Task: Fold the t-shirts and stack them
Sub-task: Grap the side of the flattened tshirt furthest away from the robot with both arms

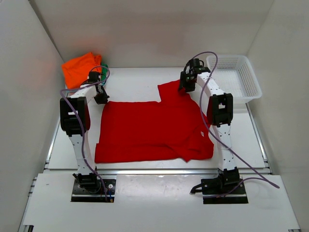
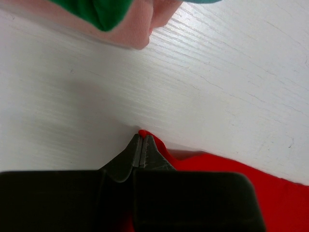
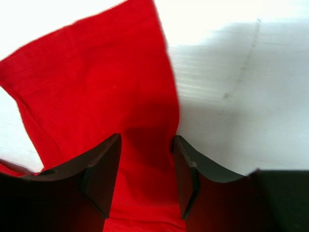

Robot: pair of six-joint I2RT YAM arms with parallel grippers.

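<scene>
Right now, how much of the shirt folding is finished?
Done: an orange shirt, a green shirt and a pink shirt sit piled in the far left corner. In hand: the red shirt lies mostly spread out, the left end effector shut on its far left corner, the right end effector open over its sleeve. Left: fold the red one and add it to the pile.

The left wrist view's top edge cuts off the green t-shirt (image 2: 104, 12) and pale pink t-shirt (image 2: 149, 24), and the left gripper (image 2: 141, 150) hides much of the red t-shirt (image 2: 241, 166) behind its black body. From above, the orange t-shirt (image 1: 81, 68) covers its stack, and the right arm (image 1: 212, 96) hides one corner of the mesh basket (image 1: 236, 72)
</scene>
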